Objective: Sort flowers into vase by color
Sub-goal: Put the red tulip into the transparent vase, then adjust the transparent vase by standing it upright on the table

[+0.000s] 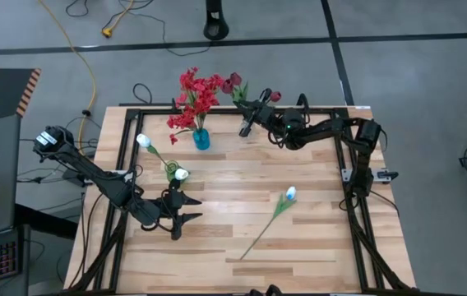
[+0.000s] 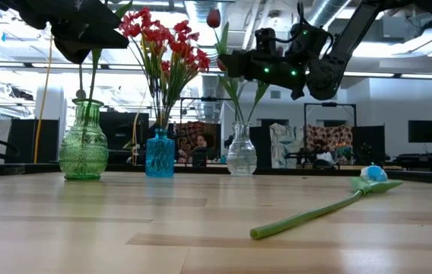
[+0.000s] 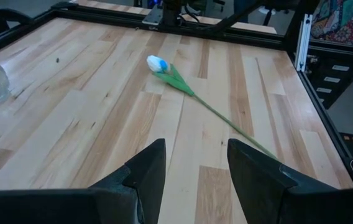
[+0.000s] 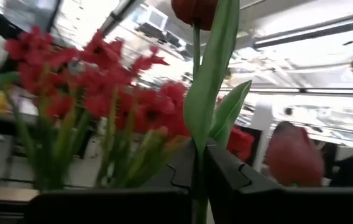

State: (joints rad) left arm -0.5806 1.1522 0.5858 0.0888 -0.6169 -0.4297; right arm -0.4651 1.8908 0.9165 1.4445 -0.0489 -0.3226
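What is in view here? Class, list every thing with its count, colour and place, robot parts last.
Glass vases: three; green, blue, clear; in a row at the table's far side.
Red clustered blossoms: one bunch, in the blue vase.
White tulips: two in the green vase; one lying on the wooden table.
Maroon tulips: at least two, at the clear vase.
Left gripper: open, empty.
Right gripper: around a maroon tulip's stem.

Red clustered blossoms (image 1: 196, 97) stood upright in a blue vase (image 1: 201, 138). Beside them, maroon tulips (image 1: 235, 82) rose on green stems from a clear vase (image 2: 241, 150). Two white tulips (image 1: 162, 158) stood in a green vase (image 2: 84, 143), and another white tulip (image 1: 276, 209) lay flat on the tabletop (image 1: 299, 247).
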